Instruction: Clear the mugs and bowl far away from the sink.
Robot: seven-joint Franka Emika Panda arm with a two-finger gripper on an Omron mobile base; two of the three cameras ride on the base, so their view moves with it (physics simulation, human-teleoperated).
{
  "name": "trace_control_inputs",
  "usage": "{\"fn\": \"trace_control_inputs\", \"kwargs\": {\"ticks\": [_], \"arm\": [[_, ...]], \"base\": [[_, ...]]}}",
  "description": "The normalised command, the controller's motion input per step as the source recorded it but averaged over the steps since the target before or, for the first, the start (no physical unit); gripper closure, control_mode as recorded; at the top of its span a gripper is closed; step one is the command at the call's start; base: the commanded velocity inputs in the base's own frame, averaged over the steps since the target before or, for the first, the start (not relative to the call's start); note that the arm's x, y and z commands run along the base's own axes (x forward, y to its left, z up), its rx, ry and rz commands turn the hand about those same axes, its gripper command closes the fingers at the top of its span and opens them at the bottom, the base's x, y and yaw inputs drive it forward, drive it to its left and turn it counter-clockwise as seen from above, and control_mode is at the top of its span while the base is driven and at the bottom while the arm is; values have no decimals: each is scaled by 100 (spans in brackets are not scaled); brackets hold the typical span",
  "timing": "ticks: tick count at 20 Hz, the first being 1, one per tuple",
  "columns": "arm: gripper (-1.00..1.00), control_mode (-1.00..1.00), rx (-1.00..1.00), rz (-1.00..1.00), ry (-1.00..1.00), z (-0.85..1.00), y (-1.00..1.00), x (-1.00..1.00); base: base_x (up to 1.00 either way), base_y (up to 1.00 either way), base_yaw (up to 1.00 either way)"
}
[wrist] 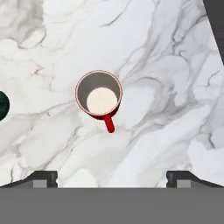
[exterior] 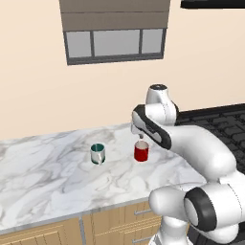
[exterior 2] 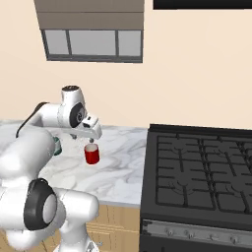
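Your gripper [exterior: 141, 136], jaws spread and empty, hangs above and a little to one side of the small glossy red mug [exterior: 141, 152], upright on the white marble counter [exterior: 48, 177] beside the black stove [exterior 2: 197, 167], apparently set clear of the sink.

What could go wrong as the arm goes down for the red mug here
The open gripper is not centred over the red mug; coming straight down, a finger may strike the rim and tip it. The handle points toward the gripper and could foul the grasp. The teal mug stands nearby and could be bumped.
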Motion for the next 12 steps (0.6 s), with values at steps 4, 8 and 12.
{"fn": "trace_control_inputs", "kwargs": {"ticks": [4, 8, 12], "arm": [[-100, -100, 3, -3, -37, 57, 0, -100], [-100, -100, 3, 0, -25, 73, 0, -79], [-100, -100, 1, 0, -8, 72, 0, -67]], "base": [[0, 0, 0], [0, 0, 0], [0, 0, 0]]}}
